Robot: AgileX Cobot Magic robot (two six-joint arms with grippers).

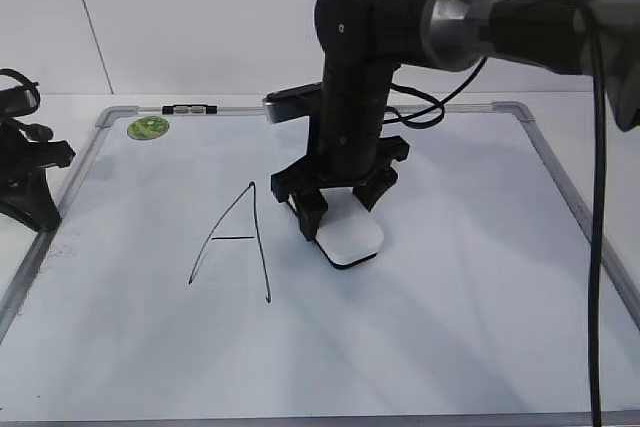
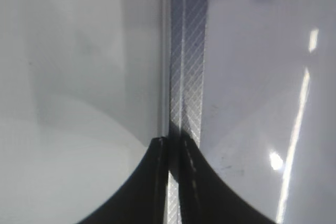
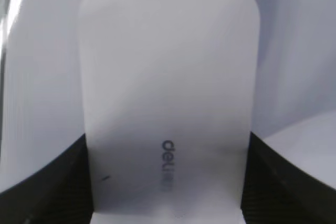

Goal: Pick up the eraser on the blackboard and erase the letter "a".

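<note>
You are clamping the eraser [image 1: 350,241] across its width in the right gripper [image 1: 338,209], flat on the blackboard [image 1: 450,327], with no small "a" showing.

- Occupying the middle of the blackboard [image 1: 450,327]: right gripper [image 1: 340,209] clamping the eraser [image 1: 350,240].
- Leaving bare board open right of and in front of the eraser.
- Crowding the left edge: left gripper [image 1: 30,172], resting over the frame.

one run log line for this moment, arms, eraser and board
right gripper: fingers around eraser on blackboard | left gripper: shut, over board frame | big "A": intact | small "a": not visible
</note>
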